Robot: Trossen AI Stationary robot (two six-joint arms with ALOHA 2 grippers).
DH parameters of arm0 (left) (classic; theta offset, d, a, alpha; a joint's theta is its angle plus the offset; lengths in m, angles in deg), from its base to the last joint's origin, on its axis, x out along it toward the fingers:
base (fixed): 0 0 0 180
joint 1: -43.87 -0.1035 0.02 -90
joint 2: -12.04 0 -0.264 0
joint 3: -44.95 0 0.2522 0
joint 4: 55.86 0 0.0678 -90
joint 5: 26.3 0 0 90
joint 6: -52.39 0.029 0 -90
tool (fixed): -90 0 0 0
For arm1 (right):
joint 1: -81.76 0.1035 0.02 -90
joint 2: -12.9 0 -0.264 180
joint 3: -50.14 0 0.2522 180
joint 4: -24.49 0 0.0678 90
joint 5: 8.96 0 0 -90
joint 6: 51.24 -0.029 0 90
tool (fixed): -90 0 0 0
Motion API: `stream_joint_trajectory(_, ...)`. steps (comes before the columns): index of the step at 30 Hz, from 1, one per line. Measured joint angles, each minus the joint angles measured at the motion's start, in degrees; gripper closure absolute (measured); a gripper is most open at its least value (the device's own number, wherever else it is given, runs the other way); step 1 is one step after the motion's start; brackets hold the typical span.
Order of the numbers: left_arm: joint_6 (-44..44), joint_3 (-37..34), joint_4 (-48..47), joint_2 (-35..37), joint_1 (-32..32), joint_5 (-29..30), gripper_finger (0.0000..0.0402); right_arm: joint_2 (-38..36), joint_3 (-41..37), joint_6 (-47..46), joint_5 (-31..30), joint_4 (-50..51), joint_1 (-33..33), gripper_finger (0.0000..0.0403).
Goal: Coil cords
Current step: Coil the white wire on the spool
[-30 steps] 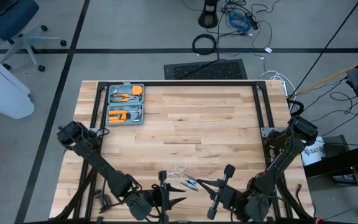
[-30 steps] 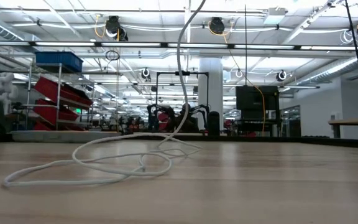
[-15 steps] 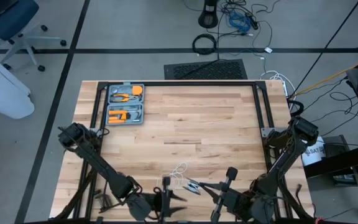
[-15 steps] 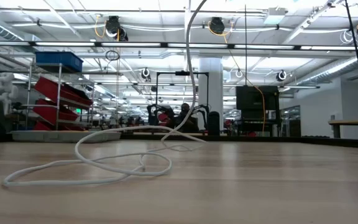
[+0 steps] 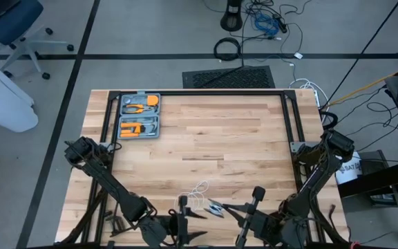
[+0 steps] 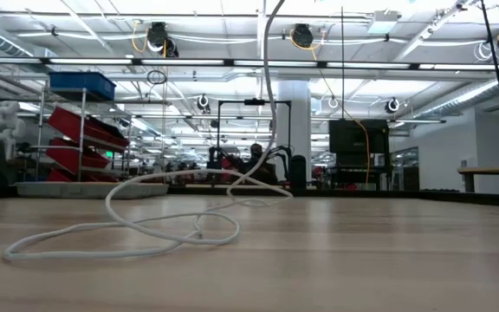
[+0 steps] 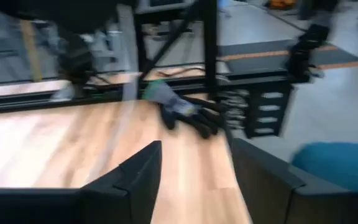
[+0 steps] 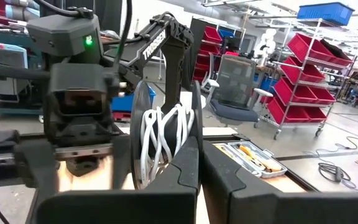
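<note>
The left hand (image 5: pixel 183 207) sits released at the wooden counter's (image 5: pixel 240 138) near edge. Just beyond it, the thin white cord (image 6: pixel 145 227) lies in loose loops, rising to the round black-and-silver reel (image 8: pixel 160 140) that the right hand (image 8: pixel 201 163) is clamping.

Tabletop (image 5: pixel 206 131): pale blond wood planks with darker streaks, bordered by a black frame; grey tool case (image 5: pixel 139 115) at 10 o'clock, holding orange-handled tools. Cord (image 6: pixel 145 227): thin, white, part wound on a black-and-silver disc reel (image 8: pixel 163 140); both arms black, one showing a green indicator light. Glove (image 7: pixel 185 113): grey cuff, black fingers, green trim; storage bins (image 6: pixel 81 139) red and blue.
</note>
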Motion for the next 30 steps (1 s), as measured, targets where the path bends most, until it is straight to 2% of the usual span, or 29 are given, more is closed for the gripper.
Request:
stream_joint_trajectory(8,0.88,-0.02,-0.07,-3.11,-1.1,6.57,0.0188,0.0,0.0,0.06,0.01,-0.76,0.58,0.0403)
stream_joint_trajectory(13,4.75,-0.02,0.25,-5.01,-1.51,15.31,0.0187,0.0,0.0,1.63,0.02,-1.96,1.4,0.0403)
stream_joint_trajectory(15,5.26,-0.02,0.01,-5.47,-1.52,17.0,0.0187,0.0,0.0,2.14,0.01,-2.14,1.72,0.0403)
stream_joint_trajectory(19,5.9,-0.02,0.12,-6.83,-2.12,16.71,0.0187,0.0,0.0,2.62,0.01,-2.92,1.94,0.0403)
stream_joint_trajectory(25,4.61,-0.02,0.03,-8.09,-3.03,13.08,0.0188,0.0,0.0,2.64,0.02,-2.92,1.9,0.0403)
stream_joint_trajectory(30,4.59,-0.02,-0.08,-8.09,-3.45,12.95,0.0202,0.0,0.0,2.95,0.01,-2.94,1.9,0.0403)
